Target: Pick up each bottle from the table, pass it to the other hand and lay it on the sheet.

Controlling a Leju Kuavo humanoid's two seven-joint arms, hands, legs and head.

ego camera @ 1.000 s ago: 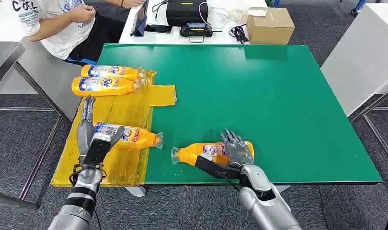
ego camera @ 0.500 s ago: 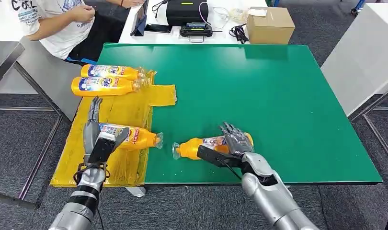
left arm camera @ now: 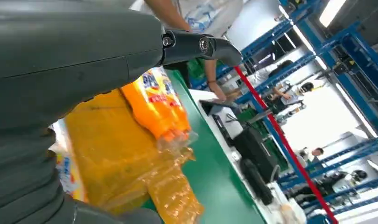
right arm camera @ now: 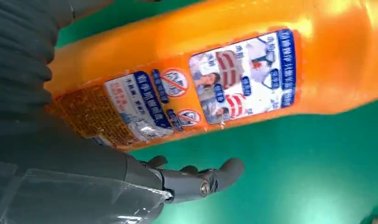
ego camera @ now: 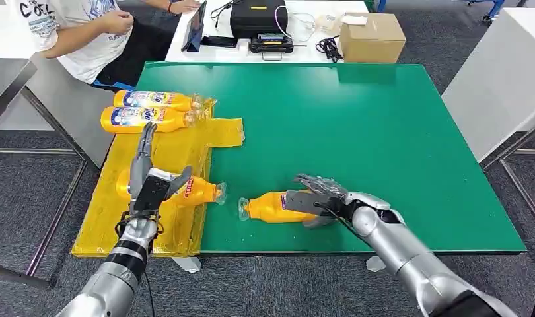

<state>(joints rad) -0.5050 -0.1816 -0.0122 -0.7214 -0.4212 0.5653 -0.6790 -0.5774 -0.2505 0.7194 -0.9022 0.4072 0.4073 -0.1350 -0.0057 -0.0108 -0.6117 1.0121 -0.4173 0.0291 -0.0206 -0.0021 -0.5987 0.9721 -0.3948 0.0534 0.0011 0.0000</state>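
An orange bottle (ego camera: pixel 271 207) lies on its side on the green table (ego camera: pixel 384 132) near the front edge, cap to the left. My right hand (ego camera: pixel 321 197) is open at its base end; in the right wrist view the labelled bottle (right arm camera: pixel 224 70) lies against the palm with the fingers (right arm camera: pixel 201 179) open. My left hand (ego camera: pixel 149 181) hovers open over the yellow sheet (ego camera: pixel 179 148), just above a third bottle (ego camera: pixel 199 191) lying there. Two more bottles (ego camera: pixel 152 100) (ego camera: pixel 146 119) lie side by side at the sheet's far end, also seen past the left hand (left arm camera: pixel 61 60) as orange bottles (left arm camera: pixel 157 102).
A person (ego camera: pixel 86 33) sits at the far left corner. Behind the green table a white desk carries a cardboard box (ego camera: pixel 372 36) and black devices (ego camera: pixel 258 20). The yellow sheet hangs over the table's left edge. A white table (ego camera: pixel 509 72) stands to the right.
My right hand has turned and lowered at the bottle's base, and the bottle has shifted slightly. My left hand has moved forward above the third bottle.
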